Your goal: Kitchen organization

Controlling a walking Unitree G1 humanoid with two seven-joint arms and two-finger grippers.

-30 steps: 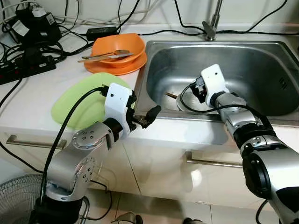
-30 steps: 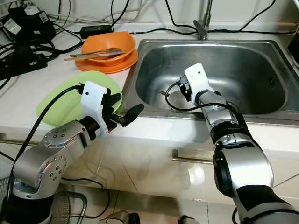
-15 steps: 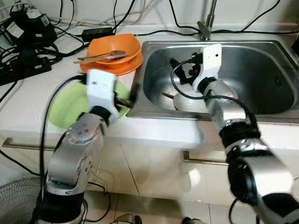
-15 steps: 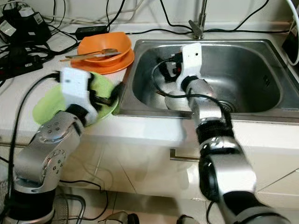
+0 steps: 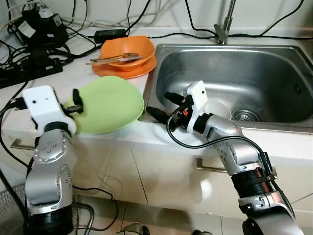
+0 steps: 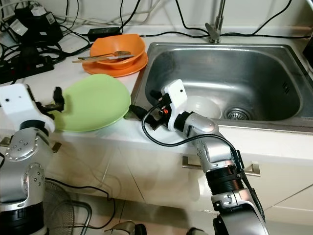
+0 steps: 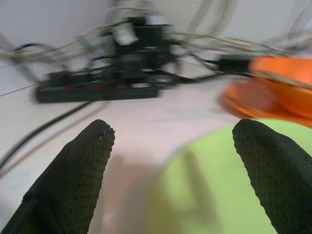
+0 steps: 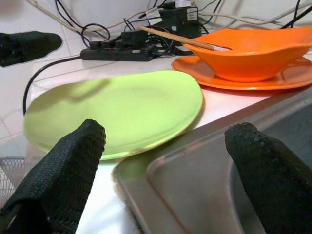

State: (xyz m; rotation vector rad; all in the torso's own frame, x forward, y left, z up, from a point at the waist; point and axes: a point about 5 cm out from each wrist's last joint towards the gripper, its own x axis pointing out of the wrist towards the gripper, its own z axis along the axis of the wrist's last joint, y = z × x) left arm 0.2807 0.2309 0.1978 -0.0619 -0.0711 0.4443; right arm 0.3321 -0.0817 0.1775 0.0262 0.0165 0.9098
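A light green plate lies on the white counter just left of the steel sink. My left gripper is open at the plate's left edge, with the plate between its fingers in the left wrist view. My right gripper stands open over the sink's front left corner, facing the plate. A white bowl sits in the sink, partly hidden by my right arm. Behind the green plate, an orange bowl with utensils in it rests on an orange plate.
A black power strip, adapters and several cables crowd the counter's back left. The faucet rises behind the sink, and its drain is at the front right. A fan guard stands on the floor at lower left.
My right gripper has come out of the sink, away from the white bowl, to the sink's front left corner. My left gripper has swung from the plate's right side to its left edge.
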